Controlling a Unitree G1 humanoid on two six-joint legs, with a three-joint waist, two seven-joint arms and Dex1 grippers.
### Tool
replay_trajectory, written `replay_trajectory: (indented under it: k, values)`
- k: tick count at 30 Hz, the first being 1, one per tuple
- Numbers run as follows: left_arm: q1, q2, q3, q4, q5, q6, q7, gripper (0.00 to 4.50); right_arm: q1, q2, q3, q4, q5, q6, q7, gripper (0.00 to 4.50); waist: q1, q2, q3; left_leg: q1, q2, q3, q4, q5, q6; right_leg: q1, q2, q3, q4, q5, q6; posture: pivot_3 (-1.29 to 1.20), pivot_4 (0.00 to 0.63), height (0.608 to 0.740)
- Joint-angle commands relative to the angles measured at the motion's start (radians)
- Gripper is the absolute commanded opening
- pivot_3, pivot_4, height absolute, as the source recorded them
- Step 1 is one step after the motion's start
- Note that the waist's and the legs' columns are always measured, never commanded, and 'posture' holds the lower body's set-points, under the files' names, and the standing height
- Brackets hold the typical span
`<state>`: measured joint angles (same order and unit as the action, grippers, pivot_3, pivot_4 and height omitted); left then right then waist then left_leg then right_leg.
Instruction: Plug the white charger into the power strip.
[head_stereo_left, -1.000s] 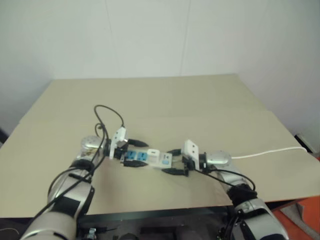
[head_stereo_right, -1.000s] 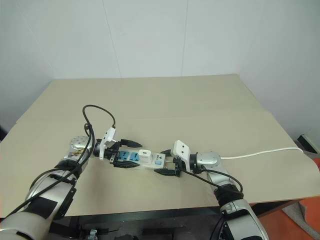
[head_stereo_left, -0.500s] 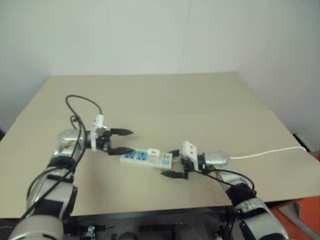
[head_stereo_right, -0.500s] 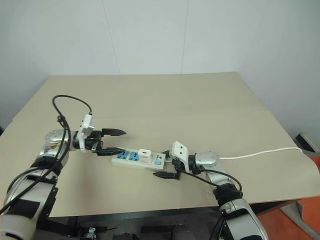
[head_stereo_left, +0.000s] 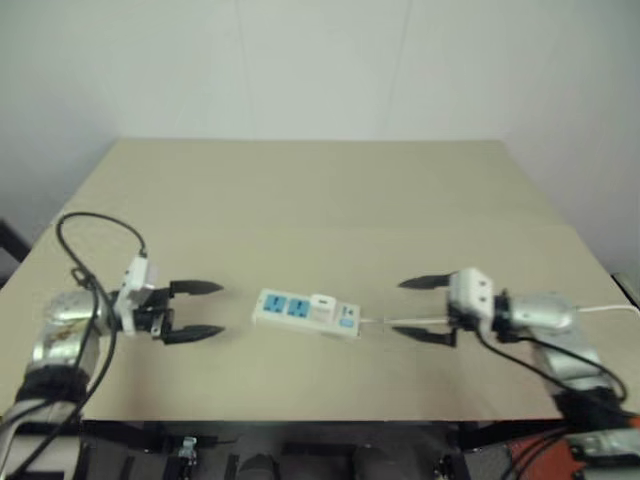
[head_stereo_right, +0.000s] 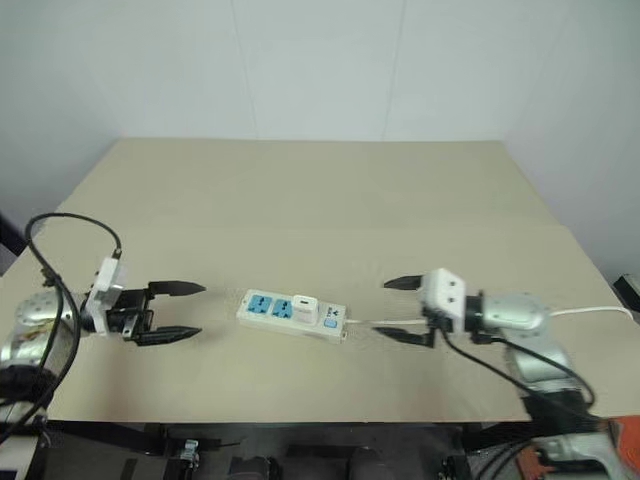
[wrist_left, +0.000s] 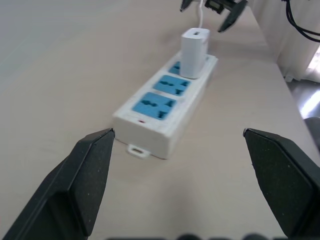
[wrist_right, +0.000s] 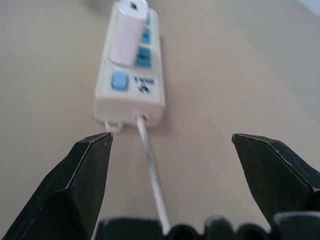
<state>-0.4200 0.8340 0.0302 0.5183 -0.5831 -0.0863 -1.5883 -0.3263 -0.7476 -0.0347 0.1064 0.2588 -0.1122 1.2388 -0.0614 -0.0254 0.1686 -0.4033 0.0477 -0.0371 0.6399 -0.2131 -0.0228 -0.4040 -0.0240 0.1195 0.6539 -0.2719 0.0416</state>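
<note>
The power strip (head_stereo_right: 291, 313) lies flat near the table's front middle, its blue socket faces up. The white charger (head_stereo_right: 304, 305) stands upright, plugged into a socket of the strip, also visible as charger (wrist_left: 194, 46) and charger (wrist_right: 128, 33). My left gripper (head_stereo_right: 172, 312) hovers open to the left of the strip, well apart from it, with nothing between its fingers. My right gripper (head_stereo_right: 405, 311) is open to the right of the strip, straddling the thin white cord (wrist_right: 150, 172) without touching the strip.
The tan table (head_stereo_right: 320, 200) stretches wide behind the strip. The cord (head_stereo_right: 595, 311) runs off toward the table's right edge. A black cable loop (head_stereo_left: 95, 225) hangs over my left arm. A white wall stands behind the table.
Both grippers have drawn away from the power strip, the left one to the left, the right one to the right and up. The charger stays plugged in. The camera view has shifted.
</note>
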Motion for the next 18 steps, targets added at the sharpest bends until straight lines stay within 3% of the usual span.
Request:
replay_trajectory:
  k: [1,14,18]
  values:
    - [0.040,-0.008,0.096,-0.119,-0.010,0.008,0.099,4.50,0.054,-0.070,-0.077,-0.053,0.058,0.025,0.029,4.46,0.005,0.000,0.000,0.000,0.000,0.000,0.000,0.000,0.000,0.000,0.000,0.000,0.001,-0.002,0.003,0.00,0.150,0.740]
    - [0.067,-0.061,0.126,-0.203,0.060,-0.005,0.175,4.50,0.163,-0.175,-0.149,-0.148,0.131,0.210,-0.011,4.46,0.010,0.000,0.000,0.004,0.000,0.004,0.001,0.000,0.000,0.002,0.000,0.004,0.001,-0.003,0.005,0.00,0.150,0.740]
    - [0.082,-0.112,0.151,-0.211,0.103,-0.102,0.255,4.50,0.195,-0.173,-0.190,-0.164,0.155,0.159,0.015,4.46,0.016,0.000,0.000,0.003,0.000,0.004,0.001,0.000,0.000,0.002,0.000,0.004,-0.001,-0.003,0.005,0.00,0.150,0.740]
